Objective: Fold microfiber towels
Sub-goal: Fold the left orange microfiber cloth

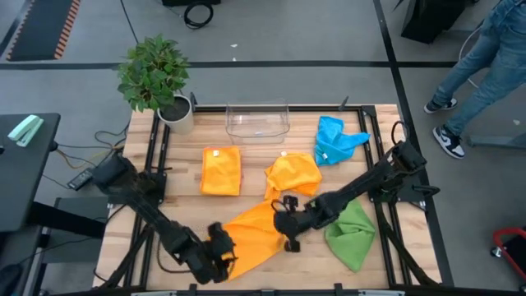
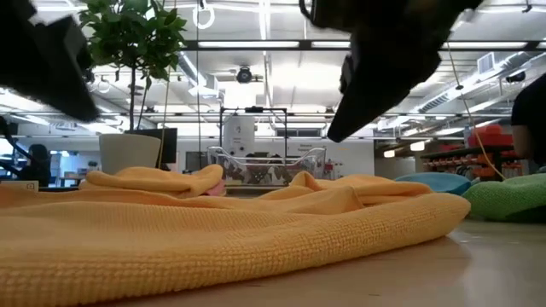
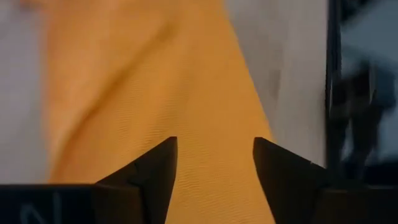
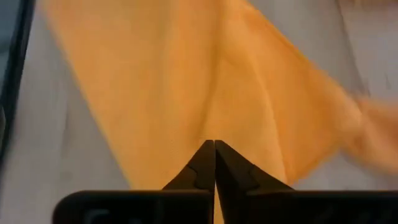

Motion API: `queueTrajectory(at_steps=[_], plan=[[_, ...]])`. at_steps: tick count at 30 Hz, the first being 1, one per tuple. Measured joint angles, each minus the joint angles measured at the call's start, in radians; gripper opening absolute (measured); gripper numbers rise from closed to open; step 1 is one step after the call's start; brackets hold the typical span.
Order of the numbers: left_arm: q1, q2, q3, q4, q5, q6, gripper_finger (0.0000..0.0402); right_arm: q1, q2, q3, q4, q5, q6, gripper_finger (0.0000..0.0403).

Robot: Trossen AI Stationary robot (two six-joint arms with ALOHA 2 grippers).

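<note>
Orange towel (image 3: 186, 93) between parted left fingers (image 3: 152, 171).

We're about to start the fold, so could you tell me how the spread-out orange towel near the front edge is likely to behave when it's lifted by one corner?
The orange towel will probably hang limp, since it already lies in soft ripples. It looks light, being thin cloth. Its looped weave should grip well in the left gripper, whose fingers stand open over it.

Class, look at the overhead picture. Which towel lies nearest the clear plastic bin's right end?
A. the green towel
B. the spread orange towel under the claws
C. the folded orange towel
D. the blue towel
D: the blue towel sits just right of the clear plastic bin, while the others lie farther toward the table's near edge.
</note>
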Motion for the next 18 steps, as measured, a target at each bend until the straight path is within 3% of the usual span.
queueTrajectory(at_steps=[3,8,13,18], plan=[[-0.006,0.066,-0.001,0.081,0.020,0.171,0.0206,0.041,0.010,0.000,0.008,0.093,-0.262,0.0044],[0.001,0.108,-0.001,0.072,0.045,0.236,0.0220,0.064,0.010,-0.001,0.003,0.211,-0.549,0.0112],[0.006,0.133,0.000,0.070,0.094,0.243,0.0242,0.045,0.063,-0.001,0.001,0.209,-0.662,0.0162],[0.009,0.134,0.000,0.062,0.100,0.243,0.0247,0.056,0.125,-0.001,0.039,0.219,-0.698,0.0172]])
